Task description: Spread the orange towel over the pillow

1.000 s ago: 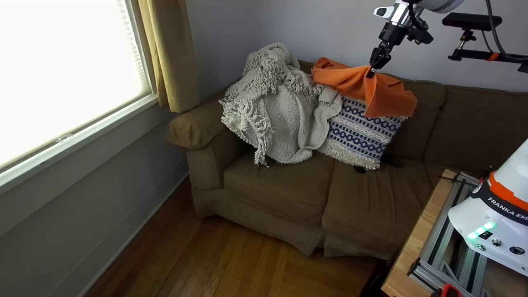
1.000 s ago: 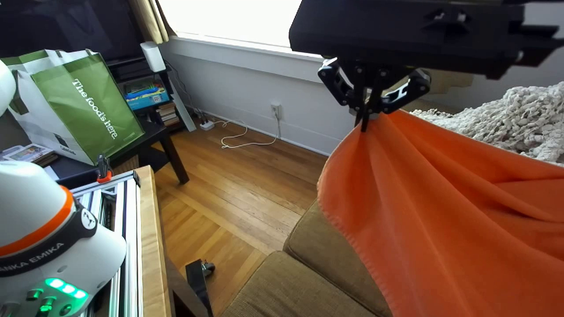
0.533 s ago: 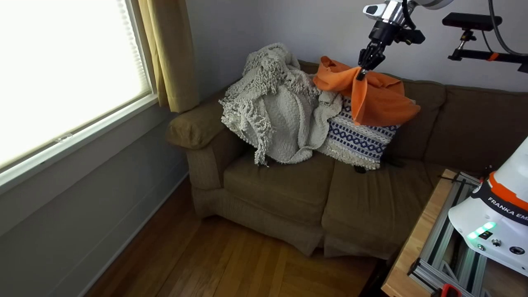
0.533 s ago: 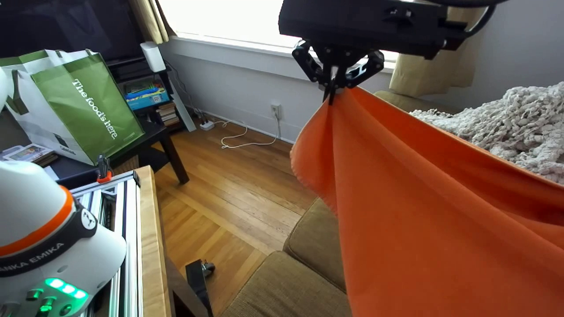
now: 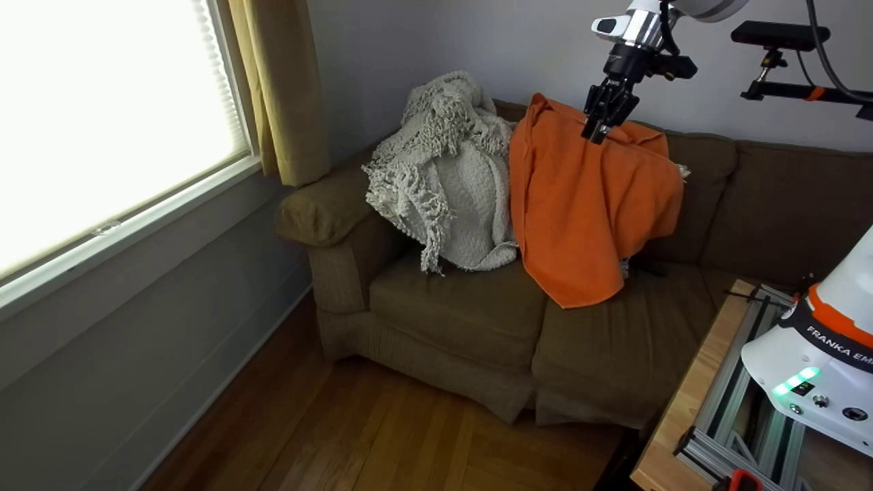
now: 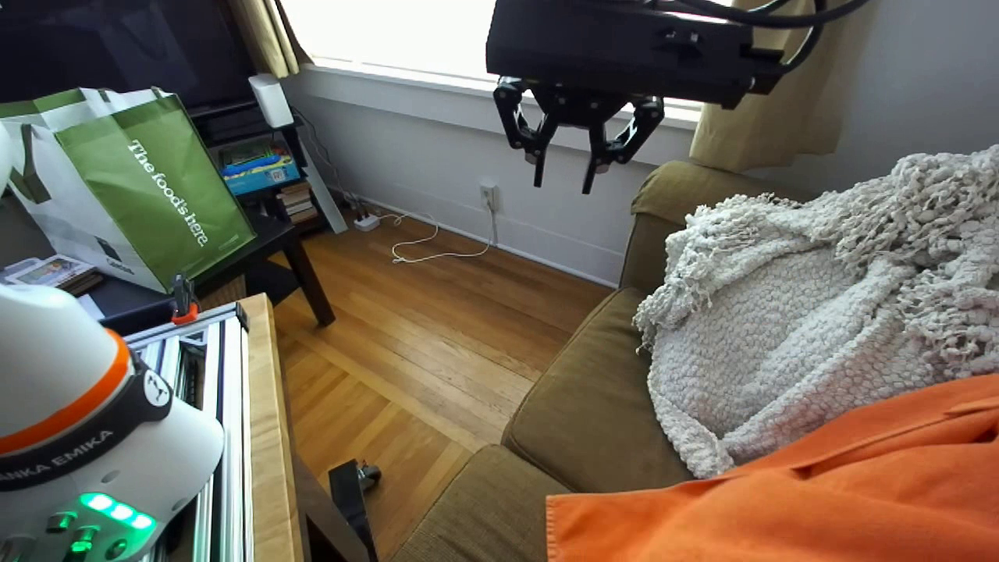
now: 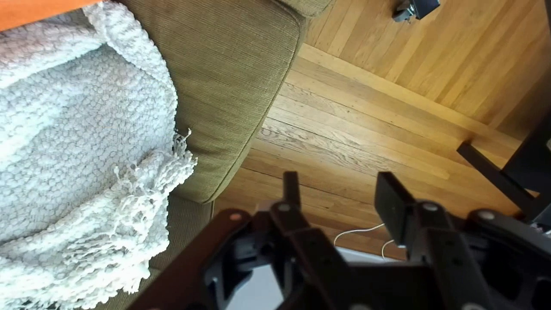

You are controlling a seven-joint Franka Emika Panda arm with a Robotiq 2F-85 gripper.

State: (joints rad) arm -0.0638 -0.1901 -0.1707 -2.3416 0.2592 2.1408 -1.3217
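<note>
The orange towel (image 5: 580, 218) hangs spread over the pillow (image 5: 683, 172) on the brown sofa, its lower corner reaching the seat. Only small pale edges of the pillow show, at the right side and low down. The towel also shows in an exterior view (image 6: 780, 515) and at the top left corner of the wrist view (image 7: 34, 10). My gripper (image 6: 563, 187) is open and empty, in the air and apart from the towel. In an exterior view the gripper (image 5: 595, 136) appears in front of the towel's upper part. In the wrist view its fingers (image 7: 338, 176) stand apart with floor behind them.
A cream knitted blanket (image 5: 470, 198) lies bunched on the sofa (image 5: 450, 307) beside the towel. The robot base stands on a wooden table (image 6: 269, 421). A green and white bag (image 6: 156, 179) stands on a dark table. A camera on a bracket (image 5: 781, 34) is near the arm.
The gripper has moved toward the blanket side, then opened and let go of the towel. The towel has dropped down over the pillow's front, covering its blue pattern.
</note>
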